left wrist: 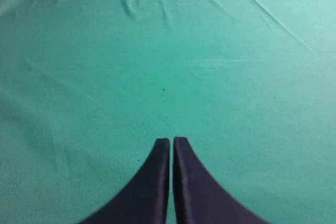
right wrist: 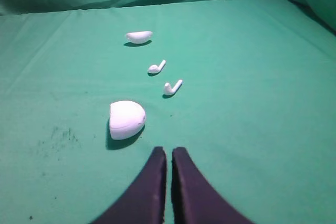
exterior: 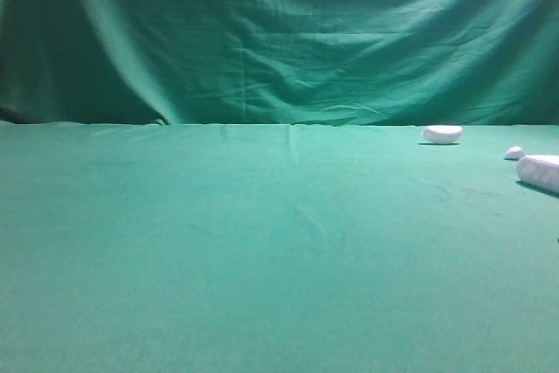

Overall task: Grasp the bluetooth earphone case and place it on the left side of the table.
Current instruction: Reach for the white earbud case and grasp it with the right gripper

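Both arms wait over the green counter (exterior: 262,242), nothing yet grasped. The right gripper (right wrist: 168,153) is clenched empty, its tips just short of the bluetooth earphone case (right wrist: 126,118), which lies on the counter's right side, apparently lined up for a pickup. Two loose earbuds (right wrist: 171,87) and a flatter white piece (right wrist: 138,36) lie beyond. The left gripper (left wrist: 171,142), likewise clenched, hovers above bare cloth.

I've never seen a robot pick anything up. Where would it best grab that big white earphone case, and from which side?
Probably from above, pinching the bluetooth earphone case across its narrower width. It lies flat on the table with open cloth all around it. Its smooth, rounded body could slip, so grip mid-body. The right gripper, shut, sits just in front of it.
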Robot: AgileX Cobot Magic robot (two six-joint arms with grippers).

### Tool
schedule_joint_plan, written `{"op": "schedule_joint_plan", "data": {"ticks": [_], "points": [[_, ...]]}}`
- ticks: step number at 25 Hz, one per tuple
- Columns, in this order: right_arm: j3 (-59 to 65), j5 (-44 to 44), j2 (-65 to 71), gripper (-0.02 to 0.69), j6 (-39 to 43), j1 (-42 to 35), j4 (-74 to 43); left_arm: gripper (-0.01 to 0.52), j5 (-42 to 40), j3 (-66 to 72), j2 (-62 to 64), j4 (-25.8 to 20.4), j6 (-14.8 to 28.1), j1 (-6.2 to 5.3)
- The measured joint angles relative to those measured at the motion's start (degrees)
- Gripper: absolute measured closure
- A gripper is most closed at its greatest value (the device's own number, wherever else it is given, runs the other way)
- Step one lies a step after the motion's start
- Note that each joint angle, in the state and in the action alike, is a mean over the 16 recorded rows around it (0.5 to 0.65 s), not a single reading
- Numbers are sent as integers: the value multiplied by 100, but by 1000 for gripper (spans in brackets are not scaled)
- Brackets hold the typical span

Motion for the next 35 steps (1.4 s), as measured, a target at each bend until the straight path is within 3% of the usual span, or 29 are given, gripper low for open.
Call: {"op": "schedule_joint_plan", "data": {"ticks": [14, 27, 31, 35], "points": [[1, -115, 0, 665, 25, 0, -16, 514, 0, 0, 0, 0, 0, 0], [-294, -1862, 285, 665, 380, 0, 179, 514, 0, 0, 0, 0, 0, 0], [-844, -1611, 904, 665, 454, 0, 357, 514, 0, 0, 0, 0, 0, 0], [-1597, -772, 1857, 665, 472, 0, 531, 514, 0, 0, 0, 0, 0, 0]]}}
